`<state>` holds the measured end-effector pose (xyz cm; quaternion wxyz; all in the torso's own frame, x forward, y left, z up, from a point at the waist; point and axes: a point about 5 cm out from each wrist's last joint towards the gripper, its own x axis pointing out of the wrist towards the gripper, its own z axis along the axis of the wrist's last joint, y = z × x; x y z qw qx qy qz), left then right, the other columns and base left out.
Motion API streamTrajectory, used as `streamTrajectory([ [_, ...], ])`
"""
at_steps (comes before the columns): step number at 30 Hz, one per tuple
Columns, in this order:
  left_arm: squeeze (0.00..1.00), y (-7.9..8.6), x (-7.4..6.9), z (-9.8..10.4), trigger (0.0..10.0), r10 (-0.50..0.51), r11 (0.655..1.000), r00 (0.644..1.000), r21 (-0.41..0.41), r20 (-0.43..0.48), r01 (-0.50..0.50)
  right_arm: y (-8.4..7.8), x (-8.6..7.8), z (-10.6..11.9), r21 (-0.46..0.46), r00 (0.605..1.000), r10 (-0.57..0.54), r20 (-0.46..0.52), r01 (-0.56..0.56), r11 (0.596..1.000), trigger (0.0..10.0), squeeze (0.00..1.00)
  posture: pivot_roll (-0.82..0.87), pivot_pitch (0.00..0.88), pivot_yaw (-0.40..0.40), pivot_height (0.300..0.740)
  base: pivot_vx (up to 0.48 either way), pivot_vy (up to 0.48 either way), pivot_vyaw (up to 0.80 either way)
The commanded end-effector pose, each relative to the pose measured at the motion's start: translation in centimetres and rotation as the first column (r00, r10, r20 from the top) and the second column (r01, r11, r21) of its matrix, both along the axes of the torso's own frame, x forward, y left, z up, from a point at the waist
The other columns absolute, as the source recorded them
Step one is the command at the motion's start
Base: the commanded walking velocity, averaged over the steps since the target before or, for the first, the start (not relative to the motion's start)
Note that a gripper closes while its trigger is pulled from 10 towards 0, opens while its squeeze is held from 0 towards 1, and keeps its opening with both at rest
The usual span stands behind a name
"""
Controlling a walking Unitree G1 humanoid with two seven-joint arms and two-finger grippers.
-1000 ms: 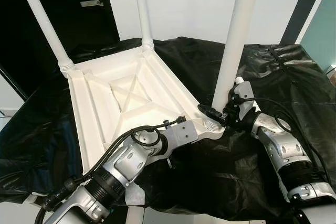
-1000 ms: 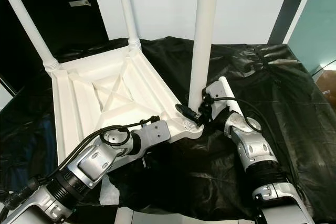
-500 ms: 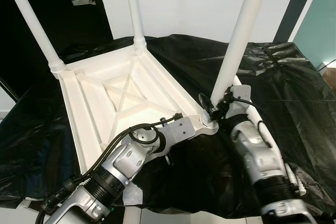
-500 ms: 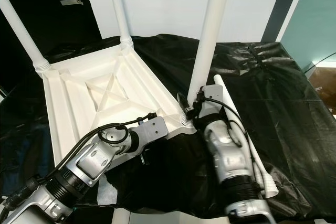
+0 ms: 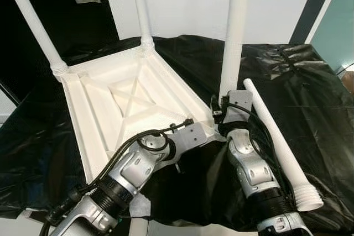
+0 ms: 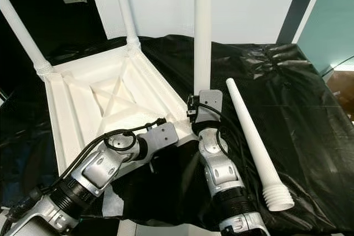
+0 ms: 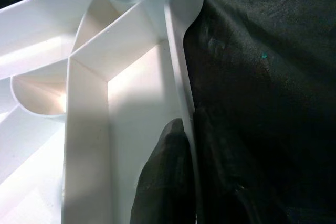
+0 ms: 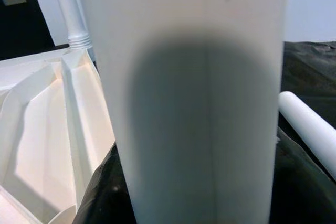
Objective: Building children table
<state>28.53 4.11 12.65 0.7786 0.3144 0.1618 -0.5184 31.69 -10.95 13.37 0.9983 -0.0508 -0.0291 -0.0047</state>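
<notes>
**White leg upright at the near right corner; spare leg lies to the right**

White plastic tabletop (image 5: 127,103) lies upside down on black sheeting (image 5: 287,75). I have the left gripper (image 7: 184,145) pinched on its near rim. My right gripper (image 5: 224,115) sits at the base of the third leg (image 5: 235,31), which stands vertical; I cannot tell its finger state. The fourth leg (image 5: 276,142) lies flat, running far to near, right of my right arm, the nearer one.
</notes>
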Motion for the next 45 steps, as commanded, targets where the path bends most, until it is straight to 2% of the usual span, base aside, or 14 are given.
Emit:
streamTrajectory([
  [1,0.00,-0.3,0.6,2.4,10.0,0.022,0.999,0.989,-0.049,0.144,-0.015,-1.8,-1.6,-5.4,-0.042,0.971,-0.059,-0.230,0.051,0.998,10.0,0.00,-0.03,0.001,0.014,0.740,0.000,0.000,0.00],
  [5,0.00,-0.1,0.8,2.5,10.0,0.029,0.999,0.988,-0.047,0.149,-0.023,-3.3,-2.5,-6.6,-0.075,0.976,-0.085,-0.200,0.071,0.995,10.0,0.00,-0.04,0.001,0.021,0.740,0.000,0.000,0.00],
  [7,0.00,0.0,0.9,2.5,10.0,0.030,0.999,0.988,-0.046,0.150,-0.023,-3.9,-2.9,-7.1,-0.061,0.976,-0.095,-0.197,0.085,0.995,10.0,0.00,-0.04,0.000,0.024,0.740,0.000,0.000,0.00],
  [13,0.00,0.0,1.0,2.6,10.0,0.027,0.999,0.988,-0.043,0.154,-0.021,-4.8,-3.3,-7.9,-0.050,0.975,-0.122,-0.183,0.115,0.992,10.0,0.00,-0.04,0.000,0.031,0.740,0.000,0.000,0.00],
  [16,0.00,0.0,1.0,2.6,10.0,0.020,0.999,0.987,-0.039,0.157,-0.014,-5.2,-3.1,-8.4,0.012,0.969,-0.120,-0.216,0.125,0.992,10.0,0.00,-0.04,0.000,0.035,0.740,0.000,0.000,0.00],
  [19,0.00,0.1,1.0,2.6,10.0,0.015,0.999,0.987,-0.034,0.159,-0.010,-5.3,-2.8,-8.4,0.071,0.964,-0.091,-0.251,0.112,0.991,10.0,0.00,-0.04,0.000,0.037,0.740,0.000,0.000,0.00],
  [22,0.00,0.1,1.0,2.6,10.0,0.014,0.999,0.987,-0.033,0.160,-0.009,-5.2,-2.7,-8.4,0.091,0.962,-0.083,-0.259,0.110,0.990,10.0,0.00,-0.04,0.000,0.035,0.740,0.000,0.000,0.00],
  [29,0.00,0.0,1.0,2.6,10.0,0.011,0.999,0.987,-0.033,0.162,-0.006,-4.9,-2.6,-8.0,0.070,0.968,-0.095,-0.232,0.114,0.991,10.0,0.00,-0.04,0.000,0.033,0.740,0.000,0.000,0.00],
  [34,0.00,-0.1,1.0,2.7,10.0,0.013,0.999,0.986,-0.036,0.164,-0.008,-4.1,-2.7,-8.0,0.003,0.978,-0.089,-0.190,0.091,0.996,10.0,0.00,-0.04,0.000,0.030,0.740,0.000,0.000,0.00],
  [45,0.00,-0.2,1.1,2.7,10.0,0.014,0.999,0.986,-0.036,0.164,-0.009,-4.3,-3.0,-8.2,0.025,0.976,-0.090,-0.198,0.097,0.995,10.0,0.00,-0.05,0.000,0.031,0.740,0.000,0.000,0.00],
])
